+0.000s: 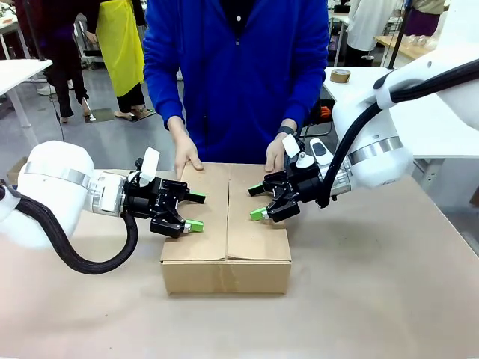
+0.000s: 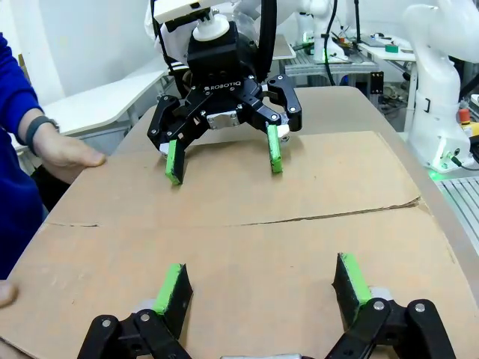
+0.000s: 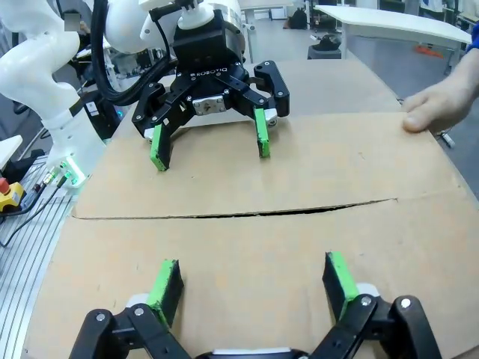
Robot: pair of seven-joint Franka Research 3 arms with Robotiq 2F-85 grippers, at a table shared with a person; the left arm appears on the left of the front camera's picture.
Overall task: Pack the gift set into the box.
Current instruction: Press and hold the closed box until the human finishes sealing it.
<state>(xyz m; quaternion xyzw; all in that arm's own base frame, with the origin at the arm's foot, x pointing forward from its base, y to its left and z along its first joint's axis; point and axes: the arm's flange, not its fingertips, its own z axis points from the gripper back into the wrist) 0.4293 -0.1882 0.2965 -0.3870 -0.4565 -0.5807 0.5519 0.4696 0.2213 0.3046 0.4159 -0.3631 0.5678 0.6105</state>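
Observation:
The box (image 1: pixel 224 239) is a brown cardboard carton in the middle of the table, its top flaps folded shut with a seam down the centre. The gift set is hidden. My left gripper (image 1: pixel 198 212) is open over the left flap, its green pads level with the cardboard. My right gripper (image 1: pixel 255 202) is open over the right flap, facing the left one. The left wrist view shows the left gripper (image 2: pixel 260 269) low over the flap and the right gripper (image 2: pixel 224 170) across the seam. In the right wrist view the right gripper (image 3: pixel 251 265) faces the left gripper (image 3: pixel 210 155).
A person in a blue top stands at the far side. One hand (image 1: pixel 185 158) and the other hand (image 1: pixel 275 155) rest on the box's far edge. A tape roll (image 1: pixel 340 75) lies on a white table at the back right. Bare brown tabletop (image 1: pixel 374 284) surrounds the box.

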